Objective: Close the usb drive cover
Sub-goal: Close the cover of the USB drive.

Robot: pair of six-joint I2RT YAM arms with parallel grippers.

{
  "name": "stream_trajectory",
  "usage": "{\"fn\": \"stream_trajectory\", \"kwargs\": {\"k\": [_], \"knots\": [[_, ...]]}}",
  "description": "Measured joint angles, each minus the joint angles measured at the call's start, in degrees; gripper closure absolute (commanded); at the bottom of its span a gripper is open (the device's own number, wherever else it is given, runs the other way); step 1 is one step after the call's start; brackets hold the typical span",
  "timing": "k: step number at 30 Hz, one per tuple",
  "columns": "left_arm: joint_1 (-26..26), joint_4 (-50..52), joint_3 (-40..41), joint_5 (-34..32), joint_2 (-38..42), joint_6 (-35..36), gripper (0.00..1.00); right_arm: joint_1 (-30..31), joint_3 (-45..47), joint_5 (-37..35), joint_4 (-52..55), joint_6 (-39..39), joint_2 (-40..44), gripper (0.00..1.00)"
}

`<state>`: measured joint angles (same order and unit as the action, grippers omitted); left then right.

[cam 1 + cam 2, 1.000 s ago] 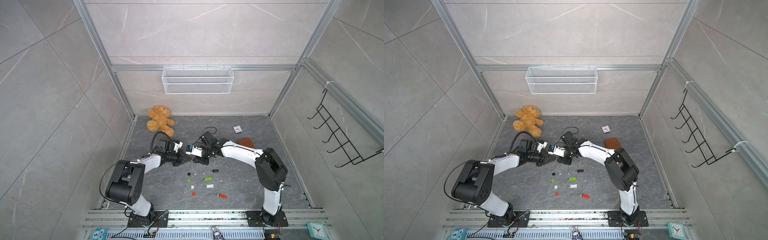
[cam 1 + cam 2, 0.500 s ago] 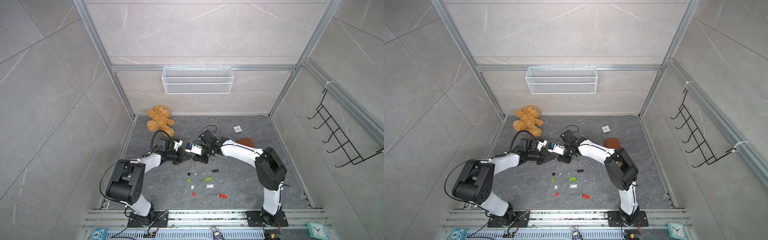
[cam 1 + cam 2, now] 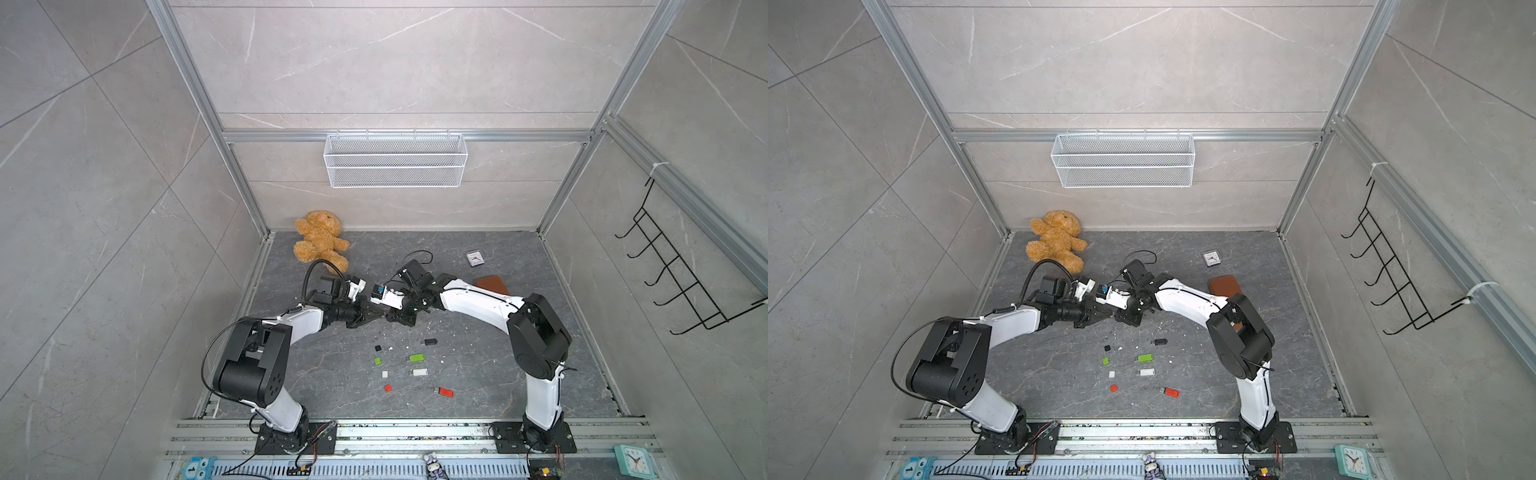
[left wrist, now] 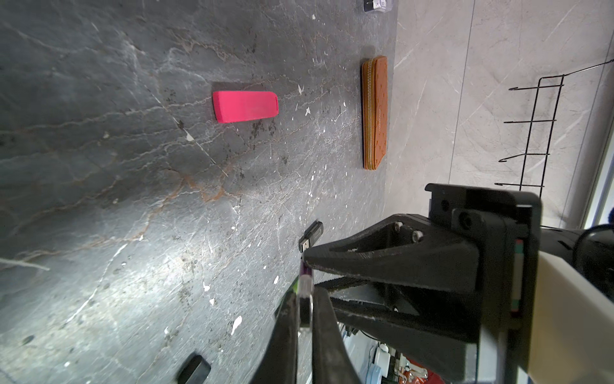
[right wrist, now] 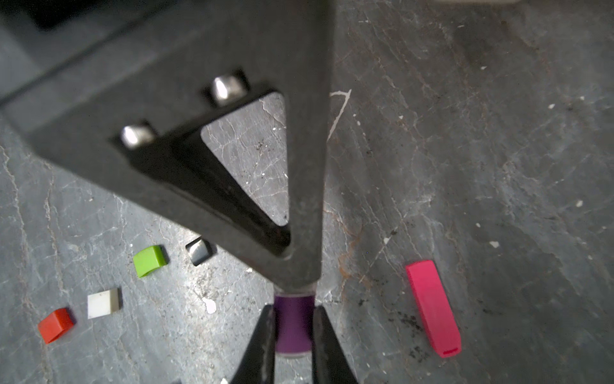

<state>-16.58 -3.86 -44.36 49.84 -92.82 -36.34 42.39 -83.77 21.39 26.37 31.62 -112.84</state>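
item under task: purple usb drive (image 5: 294, 327), held clear of the surface (image 3: 478, 374) at the meeting point of both arms, at about 12 o'clock of the loose pieces in both top views.

right gripper (image 5: 294, 312): jaws clamped on the purple body from both sides. judged purpose: to fix the body against an end-on push.

left gripper (image 4: 304, 301): jaws pressed together on the pale end of the same drive, nose to nose with the right gripper. judged purpose: to press that end along the long axis of the body. cover end versus body end: not distinguishable here. seam fully shut or not: cannot tell.

held in the air rather than laid flat, presumably for side access to so small an item.

toward 6 o'clock of the grip, on the surface: black cap (image 5: 198, 251), green cap (image 5: 149, 261), white cap (image 5: 103, 303), red cap (image 5: 55, 325). at 3 o'clock of each cap, and apart from it, its uncapped match: black drive (image 3: 429, 342), green drive (image 3: 417, 357), white drive (image 3: 419, 372), red drive (image 3: 445, 392). apparently laid out as pairs for the same work.

pink piece (image 4: 245, 107) flat on the surface, untouched. brown wallet (image 4: 375, 113) toward 3 o'clock, teddy bear (image 3: 320, 245) toward 11 o'clock: no part in the task.

risk, as judged: slight skew between the two grips, then jamming or a slip from the jaws.
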Motion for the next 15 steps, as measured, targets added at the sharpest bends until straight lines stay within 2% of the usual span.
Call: {"fn": "stream_trajectory", "kwargs": {"k": [4, 7, 12, 15], "knots": [[-0.81, 0.98, 0.02, -0.63, 0.02, 0.04, 1.0, 0.0, 3.39, -0.17, -2.29, 1.64, 1.42, 0.93], [-1.4, 1.49, 0.07, -0.11, 0.24, 0.07, 0.91, 0.02, 5.77, -0.76, -3.08, 3.87, 3.28, 0.93], [-1.05, 2.47, 0.87, 0.33, 1.57, 0.22, 0.67, 0.11, 6.58, -1.57, -4.5, 7.96, 4.33, 0.93], [-0.35, 3.41, 1.84, 0.11, 2.56, 0.13, 0.57, -0.22, 6.51, -2.14, -4.74, 10.32, 4.39, 0.92]]}}
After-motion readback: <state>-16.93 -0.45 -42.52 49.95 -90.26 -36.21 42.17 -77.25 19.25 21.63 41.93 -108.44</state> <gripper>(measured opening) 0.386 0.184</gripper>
